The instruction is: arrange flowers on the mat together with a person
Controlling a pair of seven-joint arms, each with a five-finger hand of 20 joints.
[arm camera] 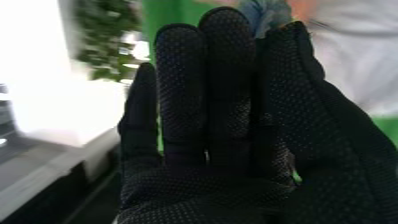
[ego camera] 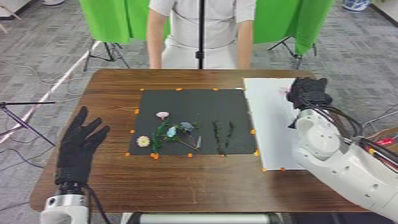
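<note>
Pinching bluish flower (arm camera: 265,12) between thumb and fingers of right hand (ego camera: 308,94), over white mat (ego camera: 273,150); lightly, likely to spare petals. Note green sprigs (ego camera: 218,137) laid side by side on black mat (ego camera: 211,101), perhaps as stems. Farther off, with left hand (ego camera: 76,147) spread, presumably to leave room.

We see the dark mat (ego camera: 200,102) lying flat, a pale pink bloom (ego camera: 162,115), a cream daisy (ego camera: 143,141) with a yellow centre, and pale blue (ego camera: 171,132) and grey-blue blooms (ego camera: 187,126) near leafy green stems (ego camera: 157,141) on its left half. Two thin green sprigs (ego camera: 218,137) lie side by side, closer to its middle. What looks like a blue-grey flower (arm camera: 266,14) is pinched in the right hand (ego camera: 308,94).
</note>
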